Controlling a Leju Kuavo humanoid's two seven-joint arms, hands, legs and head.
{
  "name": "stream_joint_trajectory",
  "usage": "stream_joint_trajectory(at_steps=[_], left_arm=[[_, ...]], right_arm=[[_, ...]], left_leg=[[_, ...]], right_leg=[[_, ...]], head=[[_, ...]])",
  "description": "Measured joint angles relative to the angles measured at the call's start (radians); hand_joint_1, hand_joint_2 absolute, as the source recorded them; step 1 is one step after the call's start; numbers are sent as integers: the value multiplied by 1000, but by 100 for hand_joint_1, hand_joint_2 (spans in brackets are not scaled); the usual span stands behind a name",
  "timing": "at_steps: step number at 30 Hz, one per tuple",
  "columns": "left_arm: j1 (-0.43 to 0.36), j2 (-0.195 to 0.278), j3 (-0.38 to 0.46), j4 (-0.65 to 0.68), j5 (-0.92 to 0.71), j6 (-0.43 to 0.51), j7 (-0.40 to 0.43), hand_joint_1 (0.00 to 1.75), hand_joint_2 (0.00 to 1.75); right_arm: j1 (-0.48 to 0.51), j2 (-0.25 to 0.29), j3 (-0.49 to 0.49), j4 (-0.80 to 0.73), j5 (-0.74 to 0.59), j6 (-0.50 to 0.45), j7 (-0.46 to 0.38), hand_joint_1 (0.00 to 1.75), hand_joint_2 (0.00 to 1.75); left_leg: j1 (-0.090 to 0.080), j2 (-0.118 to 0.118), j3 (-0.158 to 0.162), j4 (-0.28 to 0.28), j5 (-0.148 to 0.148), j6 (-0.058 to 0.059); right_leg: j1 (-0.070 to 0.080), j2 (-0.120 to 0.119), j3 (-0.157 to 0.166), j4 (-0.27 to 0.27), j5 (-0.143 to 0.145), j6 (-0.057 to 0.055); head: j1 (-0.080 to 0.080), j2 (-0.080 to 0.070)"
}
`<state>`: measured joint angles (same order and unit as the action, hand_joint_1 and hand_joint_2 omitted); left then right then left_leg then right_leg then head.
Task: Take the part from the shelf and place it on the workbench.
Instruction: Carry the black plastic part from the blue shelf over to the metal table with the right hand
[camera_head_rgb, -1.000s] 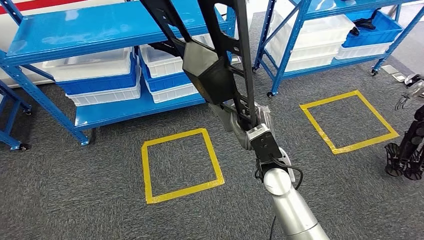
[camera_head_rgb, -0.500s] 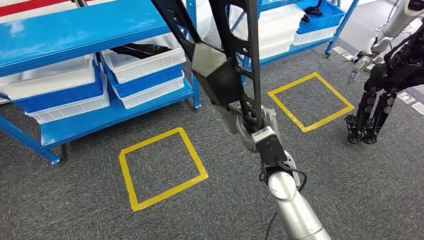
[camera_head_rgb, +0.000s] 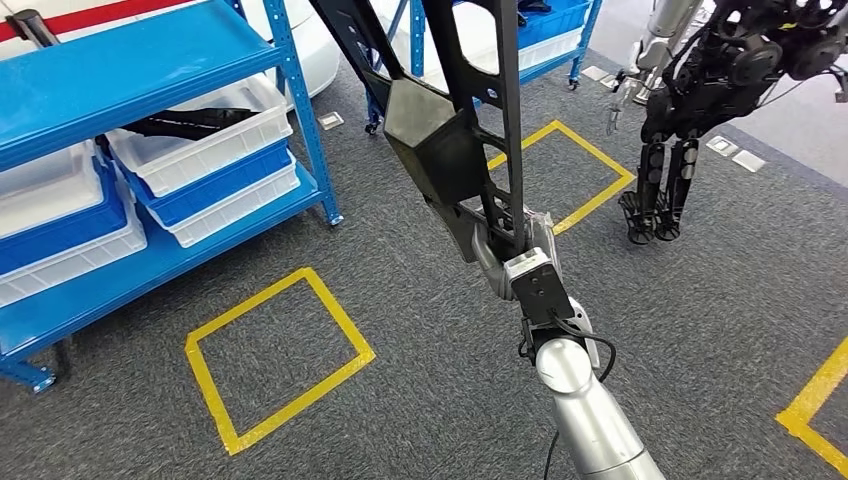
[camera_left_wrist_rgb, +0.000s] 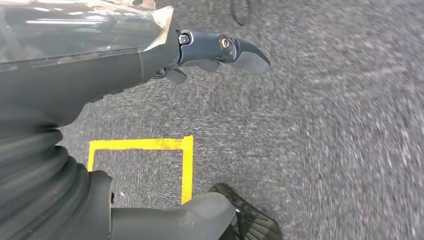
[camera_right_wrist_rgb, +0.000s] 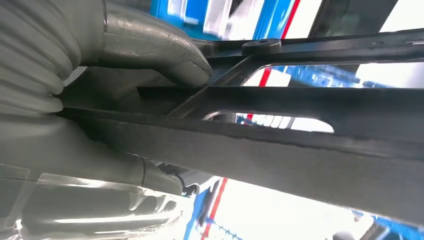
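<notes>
A: Part position?
B: Black part (camera_head_rgb: 450, 110) upright, centre to top of head view, held off the carpet (camera_head_rgb: 420, 330).
A: Hands?
B: Right hand (camera_head_rgb: 500, 245) clamped round its lower end. Left hand (camera_left_wrist_rgb: 100, 65) holds nothing, fingers spread.
A: Surroundings?
B: Blue shelf (camera_head_rgb: 120, 70) upper left; another robot (camera_head_rgb: 690, 90) upper right.

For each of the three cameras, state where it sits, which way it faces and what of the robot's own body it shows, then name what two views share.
Head view: high on the body, looking forward and down at grey carpet, a blue shelf and yellow tape squares; the right hand holds the black part.
Left wrist view: behind the left hand, facing down at carpet and a tape square.
Right wrist view: behind the right hand, looking along the part.
Shared: head and right wrist views both show the part gripped by the right hand.
</notes>
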<state>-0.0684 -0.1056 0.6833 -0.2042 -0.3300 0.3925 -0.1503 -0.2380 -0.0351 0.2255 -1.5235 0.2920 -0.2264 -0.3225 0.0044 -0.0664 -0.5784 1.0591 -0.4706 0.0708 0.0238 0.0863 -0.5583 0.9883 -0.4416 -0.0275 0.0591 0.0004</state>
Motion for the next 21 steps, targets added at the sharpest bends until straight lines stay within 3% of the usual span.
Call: stream_joint_trajectory(at_steps=[2, 3, 4, 5, 7, 9, 11, 12, 14, 15, 17, 19, 21], left_arm=[[0, 2, 0, 0, -3, 2, 2, 0, 175], [0, 3, 0, 0, -4, 2, 2, 0, 175], [-1, 2, 0, 0, -6, 2, 2, 0, 175], [-1, 2, -1, -1, -8, 0, 2, 0, 175], [-1, -1, -1, -1, -11, -3, 0, 0, 175], [1, -4, 0, -1, -13, -6, 0, 0, 175], [1, -7, 0, -1, -13, -6, 0, 0, 175], [0, -8, 0, -1, -13, -6, 0, 0, 175], [-1, -9, 0, -1, -13, -6, 0, 0, 175], [-2, -8, 0, -1, -13, -6, 1, 0, 175], [-4, -7, -1, -1, -14, -5, 2, 0, 175], [-7, -8, -1, -1, -15, -4, 5, 0, 175], [-9, -9, -1, -1, -15, -4, 9, 0, 175]], right_arm=[[0, 0, -1, -1, 4, -6, 0, 175, 175], [2, 0, -2, -2, 6, -9, 1, 175, 175], [7, -1, -4, -3, 9, -12, 1, 175, 175], [12, -2, -7, -5, 11, -15, 1, 175, 175], [15, -7, -14, -10, 14, -19, -1, 175, 175], [20, -9, -15, -12, 14, -23, -2, 175, 175], [32, -10, -16, -12, 13, -24, -2, 175, 175], [36, -10, -16, -12, 14, -24, -1, 175, 175], [39, -10, -16, -12, 14, -24, -1, 175, 175], [39, -9, -16, -13, 14, -24, -1, 175, 175], [41, -8, -16, -17, 14, -26, -1, 175, 175], [44, -8, -17, -21, 15, -28, -2, 175, 175], [49, -8, -18, -25, 15, -30, -1, 175, 175]], left_leg=[[-7, -35, 17, -42, 10, 21], [-11, -33, 20, -53, 14, 25], [-12, -16, 27, -69, 19, 24], [-10, 1, 37, -88, 26, 20], [-1, 32, 53, -120, 39, 12], [2, 64, 57, -126, 39, 8], [7, 95, 57, -124, 36, 0], [11, 109, 56, -120, 32, -6], [20, 135, 56, -104, 20, -26], [22, 145, 53, -94, 12, -39], [20, 163, 51, -79, 0, -60], [22, 179, 54, -77, -4, -72], [29, 154, 46, -51, -31, -80]], right_leg=[[-11, 19, -10, 2, 4, 5], [-16, 31, -15, 1, 9, 11], [-20, 37, -19, -2, 12, 16], [-19, 28, -24, -1, 11, 22], [-15, -24, -57, 52, -19, 23], [-26, -65, -124, 182, -70, 29], [-44, -75, -169, 265, -87, 50], [-53, -81, -160, 246, -73, 65], [-69, -115, -88, 113, -23, 97], [-70, -135, -54, 53, -3, 104], [-65, -152, -30, 8, 9, 95], [-61, -130, -40, 16, 10, 72], [-64, -108, -45, 17, 14, 56]], head=[[-1, 0], [-3, 0], [-8, 0], [-10, 0], [-7, 0], [-4, 0], [-4, 0], [-4, 0], [-3, 0], [-2, 0], [-3, 0], [-6, 0], [-7, 0]])
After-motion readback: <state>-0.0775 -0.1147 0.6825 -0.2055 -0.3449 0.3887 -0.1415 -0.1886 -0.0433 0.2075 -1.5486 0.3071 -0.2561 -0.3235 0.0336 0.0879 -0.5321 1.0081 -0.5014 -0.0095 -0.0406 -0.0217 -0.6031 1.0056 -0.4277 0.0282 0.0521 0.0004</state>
